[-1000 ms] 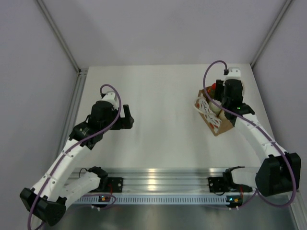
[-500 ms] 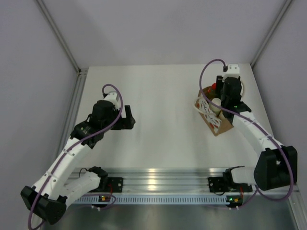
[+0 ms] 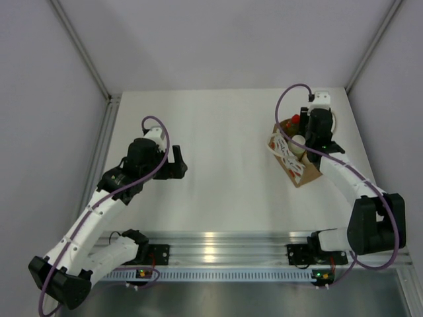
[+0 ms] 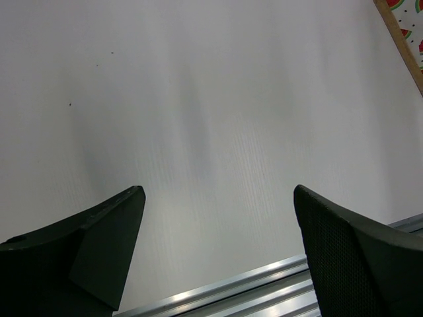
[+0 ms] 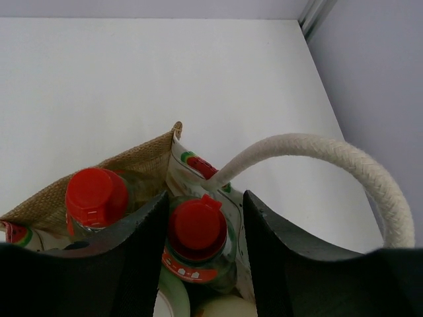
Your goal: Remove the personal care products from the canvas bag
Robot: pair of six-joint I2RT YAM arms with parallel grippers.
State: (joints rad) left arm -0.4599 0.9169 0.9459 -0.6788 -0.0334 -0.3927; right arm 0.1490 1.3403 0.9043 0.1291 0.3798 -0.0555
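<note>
Top view, canvas bag: the tan canvas bag (image 3: 301,174) stands on the right side of the white counter (image 3: 225,125).
Top view, bottles: a red cap (image 3: 294,119) and a white lid (image 3: 297,140) peek out of the bag's open top.
Top view, right gripper: the right gripper (image 3: 305,127) points down into the bag. Its jaws are hidden from here.
Top view, left gripper: the left gripper (image 3: 175,162) hangs over bare counter, well apart from the bag.
Left wrist view, jaws: wide apart, with nothing between them, only counter and a metal rail (image 4: 264,290) below.
Left wrist view, bag: one corner shows at the top right, with a brown edge and a watermelon print.
Right wrist view, bottles: a green bottle (image 5: 197,228) with a red cap stands inside the bag. A second red-capped bottle (image 5: 97,196) is just beside it.
Right wrist view, jaws: narrow, one on each side of the green bottle's cap. I cannot tell if they squeeze it.
Right wrist view, handle: a thick white rope handle (image 5: 317,148) arches over the right side.
</note>
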